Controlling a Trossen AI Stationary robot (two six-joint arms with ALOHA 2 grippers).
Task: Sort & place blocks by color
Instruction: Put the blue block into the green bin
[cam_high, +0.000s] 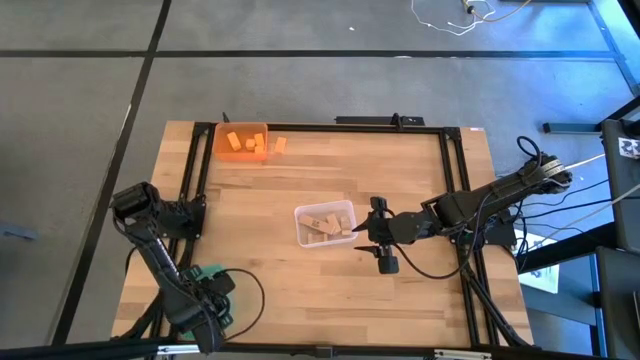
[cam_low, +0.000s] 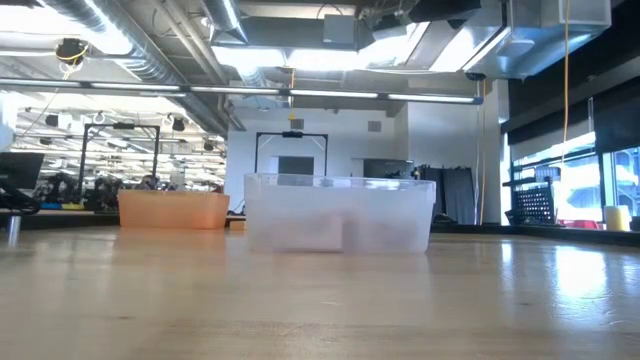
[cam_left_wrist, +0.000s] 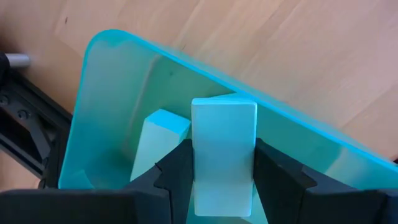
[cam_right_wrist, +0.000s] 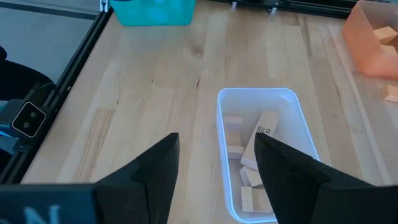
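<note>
My left gripper (cam_left_wrist: 222, 155) is above the green bin (cam_left_wrist: 112, 93) at the table's near left corner (cam_high: 210, 275), shut on a mint green block (cam_left_wrist: 224, 124). A second mint block (cam_left_wrist: 158, 143) lies inside that bin. My right gripper (cam_right_wrist: 216, 146) is open and hovers just right of the clear bin (cam_high: 325, 225), which holds several tan blocks (cam_right_wrist: 249, 158). The orange bin (cam_high: 240, 140) near the far edge holds orange blocks. One orange block (cam_high: 280, 145) lies on the table beside it. The low view shows no gripper. My left gripper pinches the mint green block by its two long sides (cam_left_wrist: 198, 155), one finger (cam_left_wrist: 177, 168) on each side. The fingers lie along the block, whose far end (cam_left_wrist: 224, 106) sticks out past the fingertips. It is lifted clear over the green bin's inside.
A black metal frame (cam_high: 455, 180) runs along the table's left, far and right sides. Bare wood lies between the three bins. The clear bin (cam_low: 340, 212) and orange bin (cam_low: 172, 208) stand upright on the table in the low view. Cables hang off the right edge (cam_high: 500, 235).
</note>
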